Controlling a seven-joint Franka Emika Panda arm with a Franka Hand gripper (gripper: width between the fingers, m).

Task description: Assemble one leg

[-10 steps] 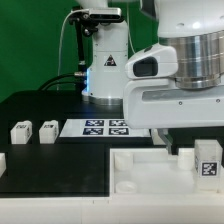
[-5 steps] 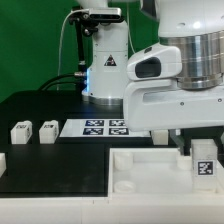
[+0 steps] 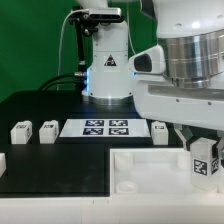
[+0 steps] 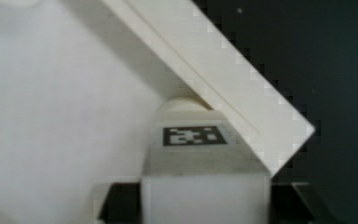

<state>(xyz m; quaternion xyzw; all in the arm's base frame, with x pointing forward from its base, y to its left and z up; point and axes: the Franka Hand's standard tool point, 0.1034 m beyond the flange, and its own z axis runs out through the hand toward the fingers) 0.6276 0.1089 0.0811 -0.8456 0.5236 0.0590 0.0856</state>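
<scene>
My gripper (image 3: 205,150) is shut on a white leg (image 3: 207,163) with a black-and-white tag, holding it over the near-right corner of the large white tray-shaped panel (image 3: 150,168). In the wrist view the leg (image 4: 197,165) sits between the two dark fingers (image 4: 123,200), its tagged face up, with its far end against the panel's raised rim (image 4: 211,70). Two loose legs (image 3: 20,131) (image 3: 46,131) stand on the black table at the exterior view's left. A third leg (image 3: 160,129) stands beside the marker board.
The marker board (image 3: 97,127) lies at mid-table. The robot base (image 3: 105,70) stands behind it. A white part (image 3: 2,160) shows at the exterior view's left edge. The table's front edge runs below the panel.
The gripper has closed and the held leg has turned clearly. The third loose leg beside the marker board has come into view.
</scene>
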